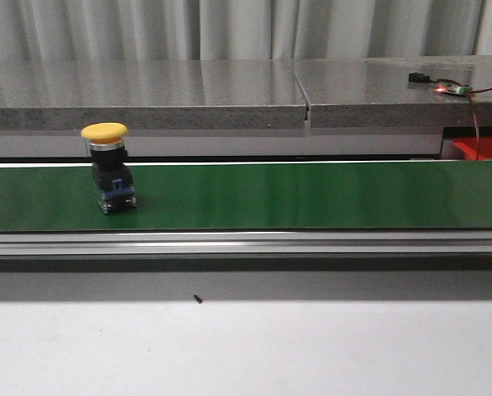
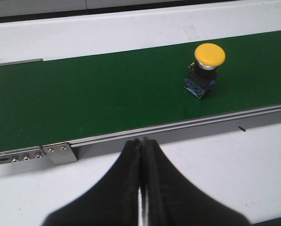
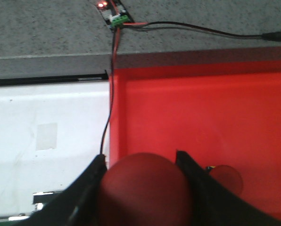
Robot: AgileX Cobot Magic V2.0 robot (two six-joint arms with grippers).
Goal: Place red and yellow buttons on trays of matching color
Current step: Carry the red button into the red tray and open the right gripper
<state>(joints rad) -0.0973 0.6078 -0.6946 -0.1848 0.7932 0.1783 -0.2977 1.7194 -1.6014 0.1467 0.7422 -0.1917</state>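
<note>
Now, starting at the left end of the green belt [image 1: 312, 194]: the yellow button [image 1: 106, 165] stands upright on it, mushroom cap up, dark body and blue base on the belt surface, long axis vertical. From the left wrist view, the left gripper [image 2: 141, 188] hangs off the belt's near edge over the white table [image 2: 235, 169], fingers pressed together, holding nothing. That yellow button lies ahead of those jaws and off to one side, across the belt's metal rail, well apart from them. No yellow tray shows anywhere.

Moving right along the belt, it's bare green all the way. Behind the belt's far edge, on the right, a corner of the red tray [image 1: 481, 149] peeks out.

Over there, the right gripper [image 3: 143, 176] grips a red button [image 3: 143, 193] by its rounded cap, jaws clamped on either side, directly above the red tray floor. Looks like a release is next: straight down, tray right beneath. For the yellow one, the left arm is plainly the nearer.
</note>
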